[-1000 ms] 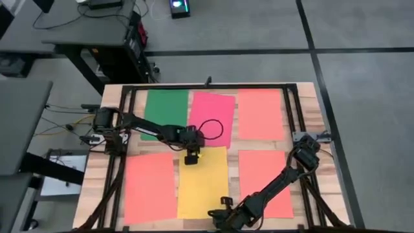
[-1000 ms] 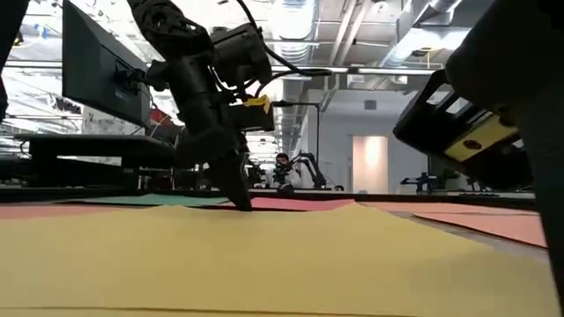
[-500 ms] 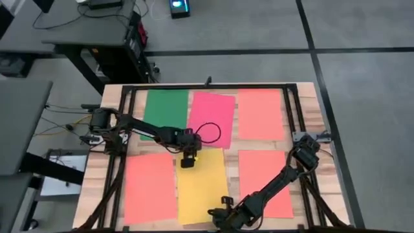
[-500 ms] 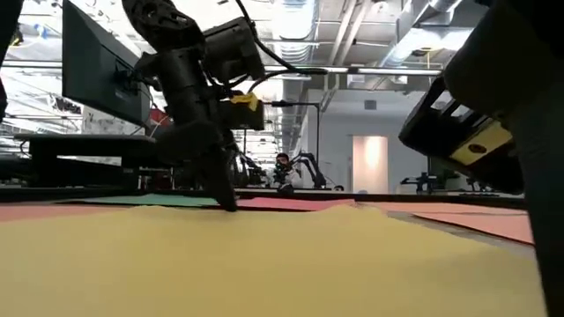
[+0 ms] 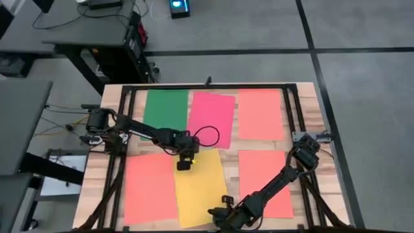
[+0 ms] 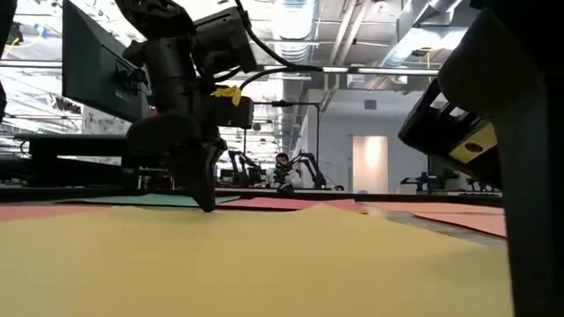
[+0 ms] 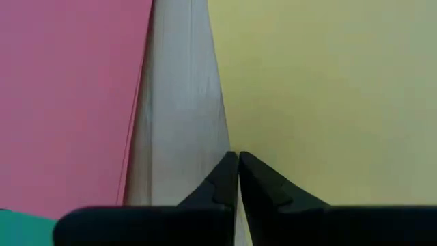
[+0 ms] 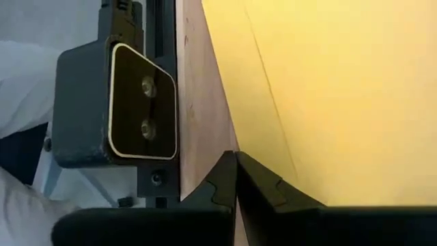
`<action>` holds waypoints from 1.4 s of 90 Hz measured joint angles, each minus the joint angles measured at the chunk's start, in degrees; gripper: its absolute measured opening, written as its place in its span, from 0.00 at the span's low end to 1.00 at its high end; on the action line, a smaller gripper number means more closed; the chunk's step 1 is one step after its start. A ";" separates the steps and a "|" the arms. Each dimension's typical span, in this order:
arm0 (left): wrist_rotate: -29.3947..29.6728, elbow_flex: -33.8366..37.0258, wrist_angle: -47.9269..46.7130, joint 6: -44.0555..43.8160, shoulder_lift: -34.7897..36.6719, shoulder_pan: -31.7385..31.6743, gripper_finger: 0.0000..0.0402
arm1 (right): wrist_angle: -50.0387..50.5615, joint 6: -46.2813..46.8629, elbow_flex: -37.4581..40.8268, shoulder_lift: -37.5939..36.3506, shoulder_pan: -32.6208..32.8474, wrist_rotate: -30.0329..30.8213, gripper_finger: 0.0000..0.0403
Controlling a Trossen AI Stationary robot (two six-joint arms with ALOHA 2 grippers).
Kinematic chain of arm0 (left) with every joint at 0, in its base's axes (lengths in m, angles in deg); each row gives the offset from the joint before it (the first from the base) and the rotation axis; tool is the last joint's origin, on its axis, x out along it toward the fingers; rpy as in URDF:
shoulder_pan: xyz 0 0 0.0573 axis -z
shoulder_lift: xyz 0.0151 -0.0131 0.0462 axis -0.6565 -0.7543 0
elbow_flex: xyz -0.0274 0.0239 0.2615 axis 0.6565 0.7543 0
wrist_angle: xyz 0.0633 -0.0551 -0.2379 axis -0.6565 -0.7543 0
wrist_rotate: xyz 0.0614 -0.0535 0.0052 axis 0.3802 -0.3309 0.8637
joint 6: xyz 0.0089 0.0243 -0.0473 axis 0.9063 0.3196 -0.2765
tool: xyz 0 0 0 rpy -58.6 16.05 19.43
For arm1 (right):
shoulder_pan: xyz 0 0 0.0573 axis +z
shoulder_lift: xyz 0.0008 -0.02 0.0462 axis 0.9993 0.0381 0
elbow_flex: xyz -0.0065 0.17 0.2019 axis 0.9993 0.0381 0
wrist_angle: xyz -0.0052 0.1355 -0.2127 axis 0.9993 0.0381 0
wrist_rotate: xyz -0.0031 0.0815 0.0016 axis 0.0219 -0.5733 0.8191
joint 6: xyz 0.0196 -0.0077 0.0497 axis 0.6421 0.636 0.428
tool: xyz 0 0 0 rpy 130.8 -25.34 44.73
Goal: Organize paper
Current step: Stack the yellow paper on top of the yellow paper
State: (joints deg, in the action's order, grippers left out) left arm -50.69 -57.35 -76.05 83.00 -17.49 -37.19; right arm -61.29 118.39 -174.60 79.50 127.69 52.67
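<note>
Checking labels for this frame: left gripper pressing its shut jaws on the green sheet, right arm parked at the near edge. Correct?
Not quite: the left gripper has its shut jaws down on the yellow sheet, at its far corner, as the high view shows. The green sheet lies untouched at the far side. The rest holds: the right gripper sits at the table's near edge.

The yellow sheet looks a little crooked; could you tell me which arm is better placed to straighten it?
Probably the left. Its pincer is shut with tips down at the yellow sheet's far edge, beside the pink sheet. The right pincer sits at the sheet's near edge.
</note>
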 joint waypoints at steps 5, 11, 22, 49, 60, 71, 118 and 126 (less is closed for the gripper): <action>1.09 -0.47 0.19 0.49 0.06 -0.16 0.00 | -0.10 -0.01 0.02 0.00 0.00 0.11 0.00; 2.09 -1.29 0.22 1.31 0.09 -0.47 0.00 | -0.08 0.00 0.02 0.00 0.00 0.13 0.00; 2.61 -2.77 0.89 2.76 0.15 -1.45 0.00 | -0.09 -0.01 0.04 0.00 0.00 0.15 0.00; 1.44 -2.83 3.11 4.61 -1.13 -3.22 0.00 | -0.13 -0.04 0.04 0.00 -0.14 0.15 0.00; -0.27 -2.98 6.25 4.82 -3.26 -3.09 0.00 | -0.16 -0.08 0.06 0.00 -0.24 0.15 0.00; -0.92 -2.93 7.96 4.31 -5.01 -2.63 0.00 | -0.24 -0.07 0.09 0.00 -0.28 0.19 0.00; -1.92 -3.31 7.51 1.86 -6.12 0.62 0.00 | 0.09 1.46 -0.02 0.00 -0.74 0.09 0.00; -2.32 -3.31 7.03 1.35 -6.10 0.80 0.00 | 0.11 1.76 -0.02 0.00 -0.74 0.09 0.00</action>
State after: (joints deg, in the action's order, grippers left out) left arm -53.00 -60.66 -69.02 84.35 -23.59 -36.39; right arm -61.17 120.15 -174.62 79.50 126.95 52.75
